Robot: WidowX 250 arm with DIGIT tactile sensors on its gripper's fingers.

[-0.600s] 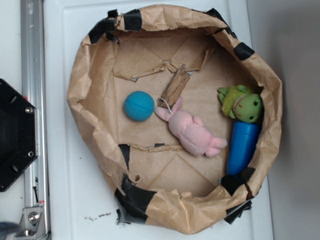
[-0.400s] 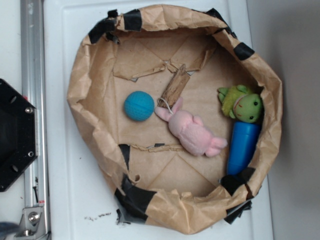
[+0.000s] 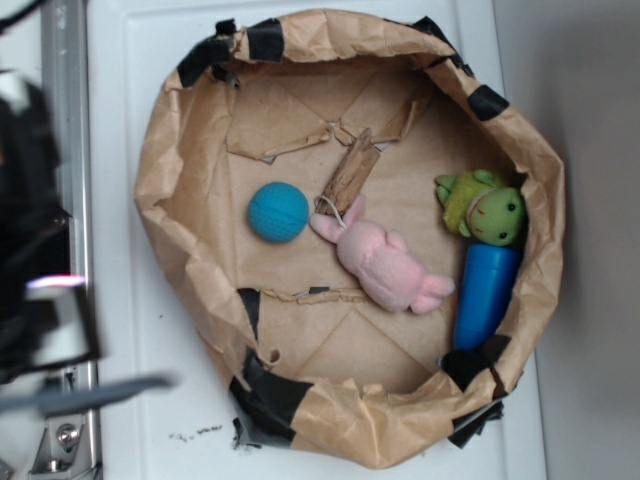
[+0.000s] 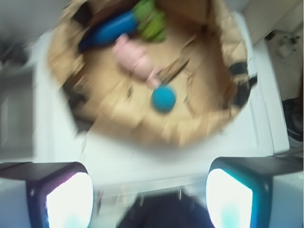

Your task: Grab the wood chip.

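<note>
The wood chip (image 3: 350,172), a small brown oblong, lies flat in the middle of the brown paper bag (image 3: 165,160), between the blue ball (image 3: 278,212) and the pink bunny's head. It is a brown smear in the blurred wrist view (image 4: 175,70), just above the ball (image 4: 164,99). My gripper (image 4: 149,187) is open and empty, its two fingers wide apart, high over the white surface outside the bag's rim. In the exterior view my arm is only a dark blur (image 3: 30,240) at the left edge, far from the chip.
A pink plush bunny (image 3: 382,264) lies right beside the chip. A green toy and a blue cup rest against the bag's right wall. Torn paper strips lie by the chip. A metal rail (image 3: 65,110) runs along the left.
My arm has swung into the exterior view at the left edge as a dark blur, covering the black base. The chip and the toys have not moved.
</note>
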